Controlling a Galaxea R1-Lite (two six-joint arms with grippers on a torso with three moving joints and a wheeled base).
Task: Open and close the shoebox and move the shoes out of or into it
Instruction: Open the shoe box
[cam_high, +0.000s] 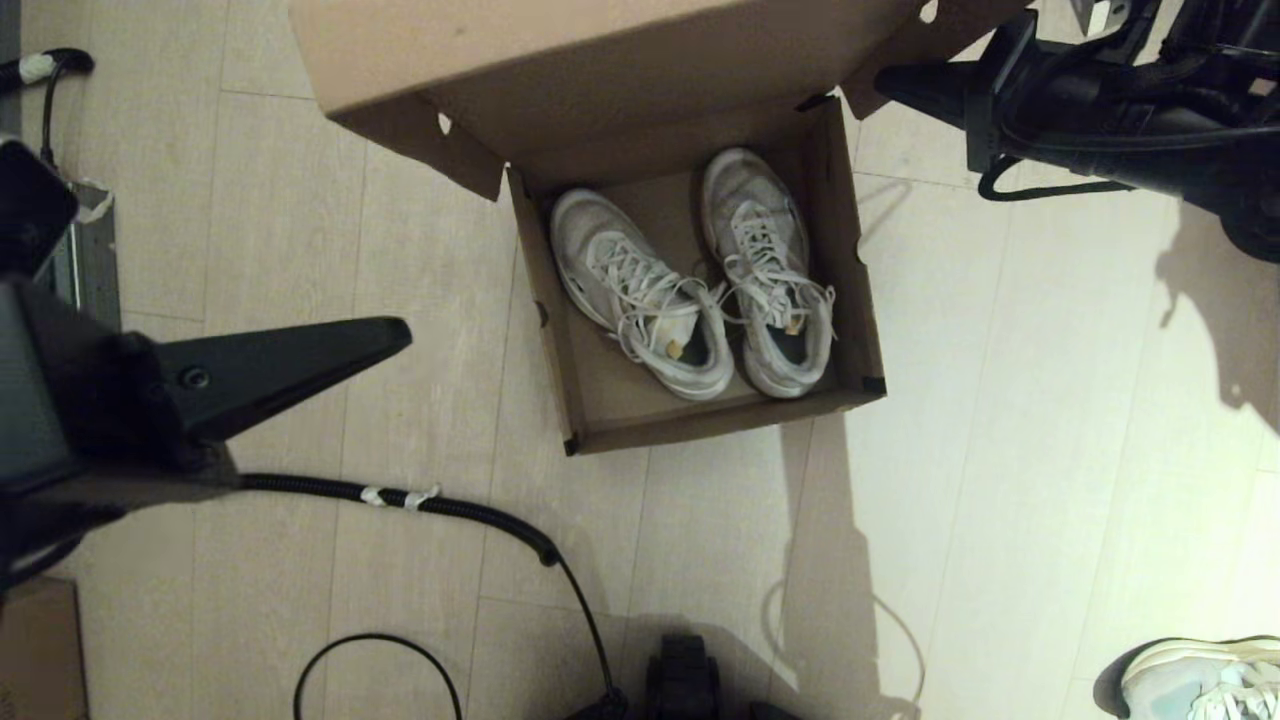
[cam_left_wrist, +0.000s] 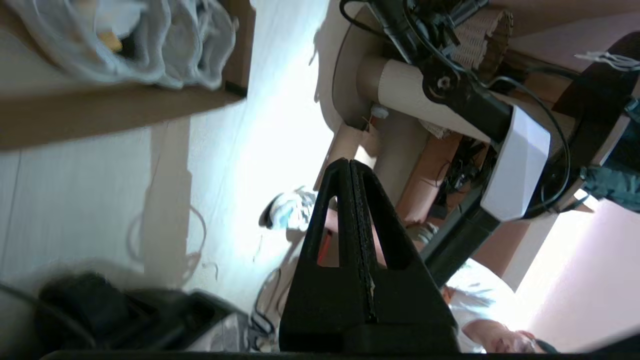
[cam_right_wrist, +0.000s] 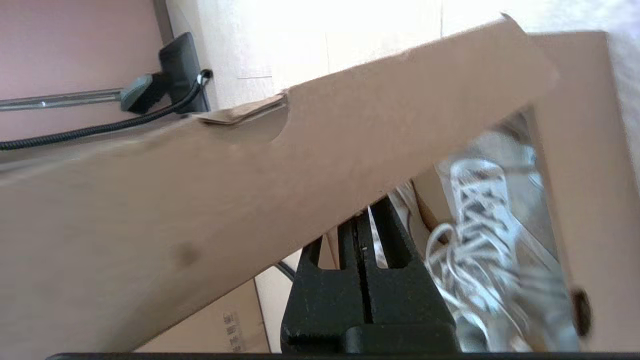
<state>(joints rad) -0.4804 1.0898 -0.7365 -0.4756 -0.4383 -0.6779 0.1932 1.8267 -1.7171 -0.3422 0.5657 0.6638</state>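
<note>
The shoebox (cam_high: 720, 425) stands open on the floor, its lid (cam_high: 600, 50) tilted up at the far side. Both white shoes lie inside side by side, one (cam_high: 640, 300) on the left and one (cam_high: 770, 270) on the right, toes pointing away. My right gripper (cam_high: 885, 82) is shut, its tip against the lid's right corner flap. In the right wrist view the lid (cam_right_wrist: 250, 175) covers the tips of the right gripper (cam_right_wrist: 361, 225), with a laced shoe (cam_right_wrist: 480, 225) beyond. My left gripper (cam_high: 400, 335) hovers shut left of the box, holding nothing.
A single bluish-white sneaker (cam_high: 1200, 680) lies at the near right. A black cable (cam_high: 450, 505) runs across the floor near the left arm. A smaller brown carton (cam_high: 40, 650) sits at the near left. A person (cam_left_wrist: 480, 305) and cardboard rolls (cam_left_wrist: 415, 95) are off to the right.
</note>
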